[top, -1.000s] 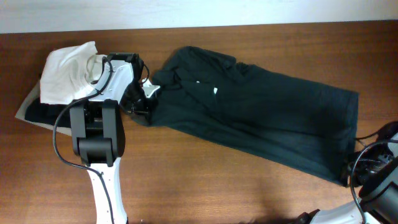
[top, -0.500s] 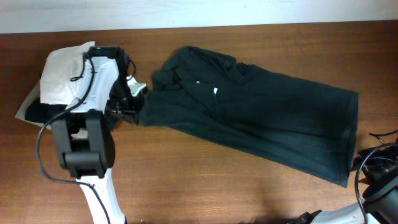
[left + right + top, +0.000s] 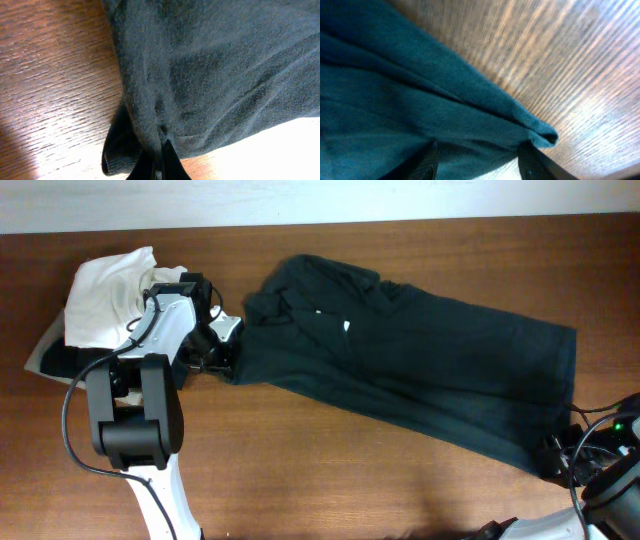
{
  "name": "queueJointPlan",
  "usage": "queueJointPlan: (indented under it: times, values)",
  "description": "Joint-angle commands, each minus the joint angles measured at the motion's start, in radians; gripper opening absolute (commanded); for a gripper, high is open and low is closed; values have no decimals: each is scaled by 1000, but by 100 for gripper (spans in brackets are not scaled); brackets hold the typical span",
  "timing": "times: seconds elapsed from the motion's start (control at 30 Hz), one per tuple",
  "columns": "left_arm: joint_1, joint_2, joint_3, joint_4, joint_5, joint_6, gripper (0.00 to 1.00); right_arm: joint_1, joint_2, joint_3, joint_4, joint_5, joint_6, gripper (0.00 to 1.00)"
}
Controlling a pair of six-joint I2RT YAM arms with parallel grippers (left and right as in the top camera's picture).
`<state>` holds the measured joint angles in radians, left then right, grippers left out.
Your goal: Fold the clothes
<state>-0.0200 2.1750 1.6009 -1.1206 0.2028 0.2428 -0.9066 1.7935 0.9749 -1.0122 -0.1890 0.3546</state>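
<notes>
The dark T-shirt (image 3: 420, 375) lies folded lengthwise across the table, from upper left to lower right, with small white marks near the collar. My left gripper (image 3: 226, 357) is at its left end, shut on a pinch of the shirt's edge; the left wrist view shows the fabric (image 3: 210, 75) gathered between the closed fingers (image 3: 159, 162). My right gripper (image 3: 556, 457) is at the shirt's lower right corner. In the right wrist view its fingers (image 3: 479, 162) are spread open on either side of the fabric's folded edge (image 3: 470, 115).
A folded white garment (image 3: 105, 295) lies on a black cloth (image 3: 50, 350) at the far left, right beside my left arm. Bare wooden table (image 3: 330, 470) runs along the front. The table's back edge meets a white wall.
My left gripper moved left and then back right to the shirt's left end. My right gripper moved in to the shirt's lower right corner. The shirt has barely shifted.
</notes>
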Motion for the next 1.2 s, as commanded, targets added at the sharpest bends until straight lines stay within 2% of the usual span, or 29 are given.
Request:
queueJointPlan:
  times: [0.0,0.07,0.1,0.13,0.27,0.4,0.53,0.6,0.63,0.67,0.7,0.73,0.77,0.87,0.93,1.03,1.07,1.1,1.17]
  values:
    - [9,-16,21,-9,11,5,0,-4,-7,-36,48,23,13,56]
    - [17,-27,34,-24,11,5,1,-4,-7,-36,52,103,68,20]
    - [23,-38,37,-33,11,5,1,-4,-7,-35,56,119,73,9]
    - [31,-50,39,-40,11,5,1,-4,-7,-32,56,121,74,4]
    - [69,-109,39,-112,11,-7,0,-5,-9,72,-23,131,72,4]
    - [69,-111,38,-183,11,-11,0,-4,-11,162,-152,316,105,4]
    - [69,-111,38,-259,11,-11,1,-4,-11,165,-144,381,122,5]
    - [68,-111,36,-279,15,-14,1,-2,-11,170,-143,377,122,15]
    - [65,-111,36,-269,23,-14,9,-1,-11,173,-142,358,121,24]
    - [61,-111,36,-253,31,-14,16,-1,-11,179,-141,343,105,27]
    - [53,-111,36,-229,40,-14,32,-1,-11,187,-140,330,96,30]
    - [39,-111,37,-195,48,-14,40,-1,-11,207,-140,307,91,31]
    - [27,-111,39,-172,49,-14,43,-1,-11,223,-137,269,74,31]
    - [-46,-111,90,-89,65,7,47,16,-14,354,-134,-124,-186,35]
    - [-92,-111,115,-31,82,43,47,31,-15,409,-138,-228,-238,38]
    - [-165,-111,177,44,61,43,47,43,-15,508,-204,-253,-246,41]
    - [-188,-111,241,61,56,41,54,42,-15,553,-264,-240,-241,47]
    - [-200,-111,293,64,56,38,56,42,-15,565,-296,-202,-224,50]
    - [-203,-111,337,60,55,21,57,42,-14,564,-318,-85,-195,50]
